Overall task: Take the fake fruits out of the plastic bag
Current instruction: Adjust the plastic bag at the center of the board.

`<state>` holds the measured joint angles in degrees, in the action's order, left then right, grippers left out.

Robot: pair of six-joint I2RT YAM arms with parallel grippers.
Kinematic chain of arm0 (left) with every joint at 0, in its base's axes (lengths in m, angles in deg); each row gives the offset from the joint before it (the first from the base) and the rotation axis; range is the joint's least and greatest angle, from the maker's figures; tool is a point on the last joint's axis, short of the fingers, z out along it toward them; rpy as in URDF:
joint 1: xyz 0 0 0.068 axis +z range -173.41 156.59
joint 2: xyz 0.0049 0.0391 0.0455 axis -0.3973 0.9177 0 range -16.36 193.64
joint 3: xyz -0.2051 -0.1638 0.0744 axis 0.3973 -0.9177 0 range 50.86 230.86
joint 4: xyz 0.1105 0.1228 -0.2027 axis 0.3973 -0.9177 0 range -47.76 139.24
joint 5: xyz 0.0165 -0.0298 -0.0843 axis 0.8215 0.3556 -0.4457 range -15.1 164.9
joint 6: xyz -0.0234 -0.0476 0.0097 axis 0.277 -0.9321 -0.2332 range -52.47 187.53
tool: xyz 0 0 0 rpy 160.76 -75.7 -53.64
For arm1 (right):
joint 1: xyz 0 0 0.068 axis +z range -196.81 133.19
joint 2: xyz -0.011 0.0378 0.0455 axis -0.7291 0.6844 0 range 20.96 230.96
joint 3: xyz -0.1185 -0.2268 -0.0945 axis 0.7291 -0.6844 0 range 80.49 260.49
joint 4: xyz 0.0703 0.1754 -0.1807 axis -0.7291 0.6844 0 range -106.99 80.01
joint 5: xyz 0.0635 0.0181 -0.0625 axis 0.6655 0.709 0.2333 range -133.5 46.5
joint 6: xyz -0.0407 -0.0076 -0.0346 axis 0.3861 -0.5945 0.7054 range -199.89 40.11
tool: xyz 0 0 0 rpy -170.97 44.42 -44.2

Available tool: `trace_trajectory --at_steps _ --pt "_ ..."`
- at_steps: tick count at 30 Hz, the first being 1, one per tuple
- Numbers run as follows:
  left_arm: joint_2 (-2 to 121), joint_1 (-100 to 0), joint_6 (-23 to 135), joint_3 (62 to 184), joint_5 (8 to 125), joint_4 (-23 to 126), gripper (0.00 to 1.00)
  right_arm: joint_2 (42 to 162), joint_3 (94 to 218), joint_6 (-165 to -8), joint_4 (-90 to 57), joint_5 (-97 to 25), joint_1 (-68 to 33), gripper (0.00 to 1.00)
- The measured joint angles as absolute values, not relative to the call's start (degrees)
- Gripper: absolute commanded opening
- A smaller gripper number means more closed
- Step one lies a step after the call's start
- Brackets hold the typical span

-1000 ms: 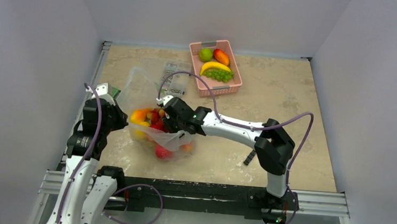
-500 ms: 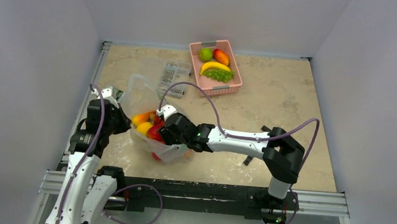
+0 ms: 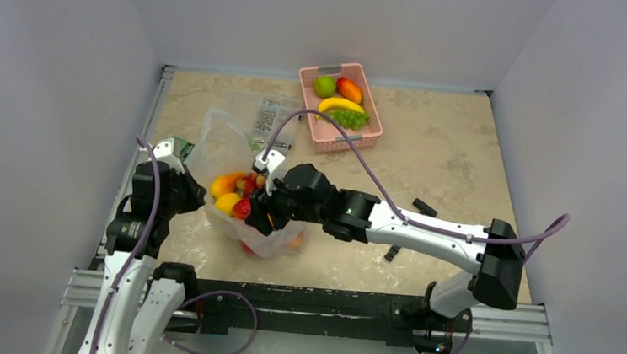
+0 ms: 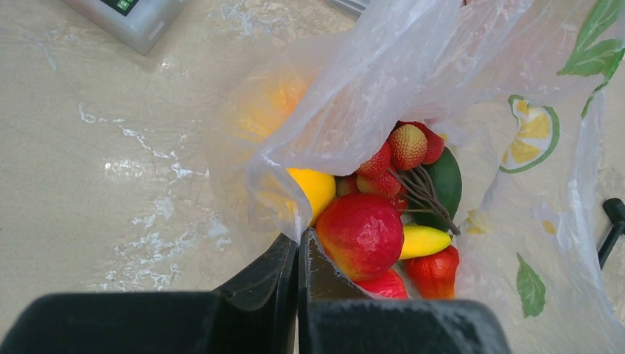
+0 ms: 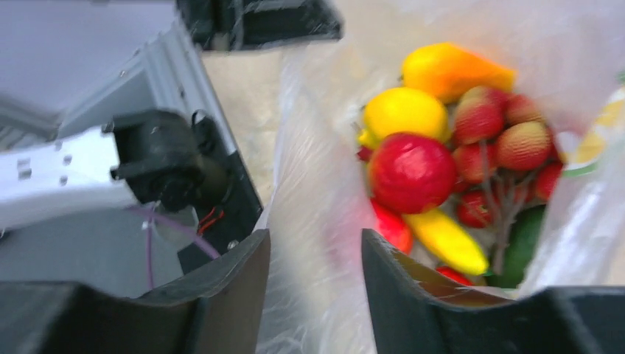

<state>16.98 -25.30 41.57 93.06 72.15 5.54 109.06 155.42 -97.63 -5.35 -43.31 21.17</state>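
left gripper (image 4: pixel 298 240): just the finger tips show in its own cam, the rest runs off the bottom edge
right gripper (image 5: pixel 313 240): its whole wrist view is blurry; from above, the fingertips are lost in the bag mouth
fake fruits (image 4: pixel 361 232): lower ones are buried under the top layer, can't count them
orange fruit (image 4: pixel 269 103): only a fuzzy glow through the film
plastic bag (image 4: pixel 516 243): chopped by the top and right edges in the left wrist view
grey box (image 4: pixel 125 15): cut by the top edge, no idea what it is
black piece (image 4: pixel 612 221): half off the right edge
clear case (image 3: pixel 268 121): contents too tiny to make out
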Motion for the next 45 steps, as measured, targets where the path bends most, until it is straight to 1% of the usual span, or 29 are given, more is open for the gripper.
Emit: trace_trajectory --at_steps 2,4,7,10,13,15,17,19,22,26,28,29,30,32,33,36,38,39,41,42,43,44,45 --pt "17.4 -25.3 41.6 93.1 72.2 5.5 0.0 107.5 150.9 -98.2 -8.8 -40.4 22.3 0.33" --pt "17.8 -25.3 41.6 93.1 72.2 5.5 0.0 107.7 147.1 -98.2 -12.2 -39.4 24.4 0.3" --pt "18.1 -25.3 41.5 93.1 72.2 5.5 0.0 109.1 139.5 -96.9 -20.2 -41.0 29.9 0.19" --pt "19.0 -25.3 41.5 93.1 72.2 5.5 0.0 113.7 132.6 -95.8 -29.0 -42.6 34.0 0.16" --pt "19.5 -25.3 41.5 93.0 72.1 5.5 0.0 119.8 127.4 -95.0 -36.8 -45.9 34.4 0.15" --pt "19.5 -25.3 41.6 92.5 72.1 5.6 0.0 123.0 126.4 -94.8 -39.0 -48.3 34.0 0.15" --pt "19.5 -25.3 41.6 92.0 72.1 5.6 0.0 123.6 126.4 -94.8 -39.7 -49.1 33.5 0.17" --pt "19.5 -25.3 41.6 91.8 72.1 5.8 0.0 122.5 126.7 -94.7 -39.5 -49.8 33.4 0.21" --pt "19.5 -25.3 41.6 91.7 71.7 6.7 0.0 117.5 126.8 -94.8 -36.9 -49.8 33.4 0.31" --pt "19.0 -25.3 41.7 91.3 70.6 7.8 0.0 107.4 129.1 -95.4 -31.7 -48.3 33.5 0.5" --pt "18.7 -25.3 41.8 91.2 70.4 8.0 0.0 103.4 131.2 -95.5 -29.7 -47.0 33.5 0.55" --pt "18.4 -25.3 41.8 91.2 70.3 8.1 0.0 101.8 132.2 -95.7 -28.9 -46.7 33.5 0.6" --pt "18.3 -25.3 41.8 91.2 70.2 8.0 0.0 100.7 133.0 -96.0 -28.3 -46.6 33.4 0.62" --pt "18.0 -25.3 41.8 91.2 70.0 8.0 0.0 98.9 134.9 -97.0 -26.4 -46.6 33.0 0.64" --pt "17.9 -25.3 41.8 91.2 69.9 8.0 0.0 98.6 136.1 -97.4 -25.1 -46.6 32.6 0.67" --pt "17.3 -25.3 42.2 91.2 69.9 8.0 0.0 99.0 139.2 -98.5 -21.7 -46.2 31.1 0.83" --pt "16.8 -25.3 42.6 91.2 69.7 8.0 0.02 99.1 140.1 -99.0 -20.4 -45.5 30.1 0.84" --pt "16.6 -25.3 42.7 91.2 69.4 8.0 0.12 99.1 140.4 -99.0 -20.0 -45.3 29.5 0.82" --pt "16.6 -25.3 42.7 91.3 69.0 7.8 0.42 99.5 140.8 -98.9 -19.6 -44.8 28.5 0.79" --pt "16.6 -25.3 42.6 91.5 68.7 7.2 0.68 99.9 140.9 -98.8 -19.6 -44.3 28.1 0.79" --pt "16.5 -25.3 42.1 92.0 68.5 6.1 0.83 100.4 141.0 -98.7 -19.7 -43.9 27.9 0.78" --pt "16.2 -25.3 41.1 92.8 68.5 4.6 0.94 101.1 141.0 -98.7 -20.0 -43.5 27.7 0.75" --pt "16.0 -25.3 39.8 93.8 68.5 3.1 0.96 102.1 141.0 -98.5 -20.5 -43.0 27.6 0.71"
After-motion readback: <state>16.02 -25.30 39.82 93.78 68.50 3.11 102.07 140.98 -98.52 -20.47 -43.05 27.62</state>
